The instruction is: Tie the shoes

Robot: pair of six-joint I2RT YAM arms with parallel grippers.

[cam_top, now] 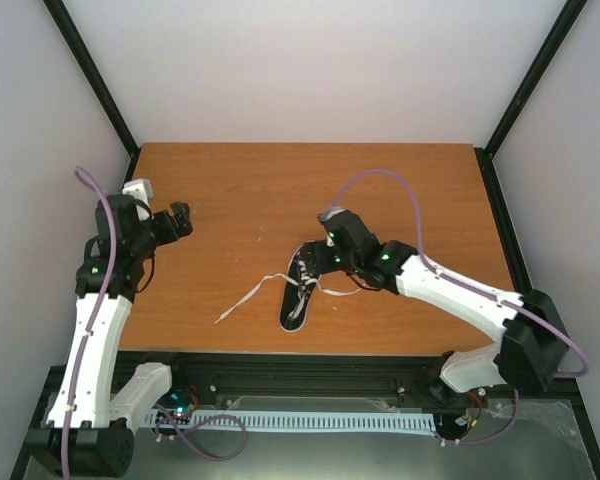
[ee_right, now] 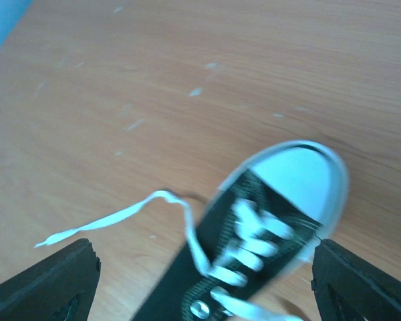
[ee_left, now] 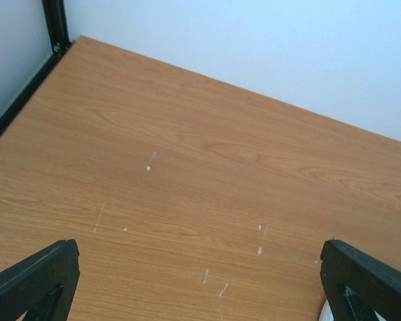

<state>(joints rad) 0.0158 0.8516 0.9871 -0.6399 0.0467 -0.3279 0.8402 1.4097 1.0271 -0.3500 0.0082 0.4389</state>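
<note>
Wooden table (cam_top: 230,190), pale scuff marks (ee_left: 148,167); white walls (cam_top: 310,70), black corner posts (cam_top: 93,75)

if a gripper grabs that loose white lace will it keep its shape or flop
Probably flops: the lace lies flat and wavy on the table, so it likely droops from any pinch point. Being thin, it may slip from a grip. Pulling might drag the small shoe.

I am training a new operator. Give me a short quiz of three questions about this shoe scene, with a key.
1. True or false: the white laces of the small black canvas sneaker are tied in a bow.
2. Complete: the jaws of the white left arm stand ___.
3. Which arm reaches over the sneaker? A: left arm. B: right arm.
Key: 1 false; 2 open; 3 B.
</note>
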